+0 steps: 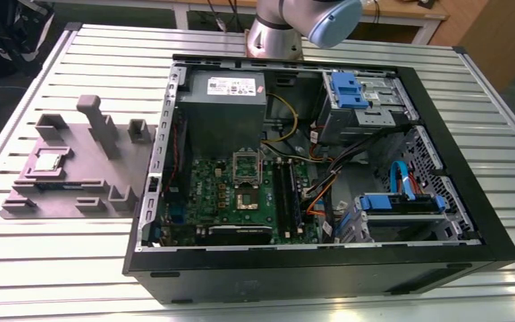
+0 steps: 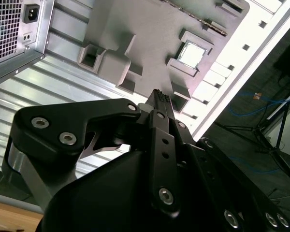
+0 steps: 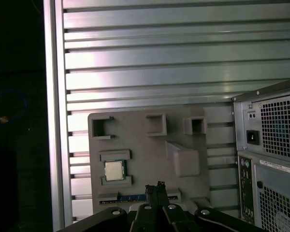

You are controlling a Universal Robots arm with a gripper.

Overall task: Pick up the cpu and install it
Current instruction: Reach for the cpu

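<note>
Your tool (image 3: 155, 186) hangs clenched and empty, well above the grey fixture (image 3: 140, 145) on the bench (image 3: 159, 63). The cpu (image 3: 114, 170) lies flat in its pocket there. Centre over it, square to its edges, and grip only the rim.
</note>
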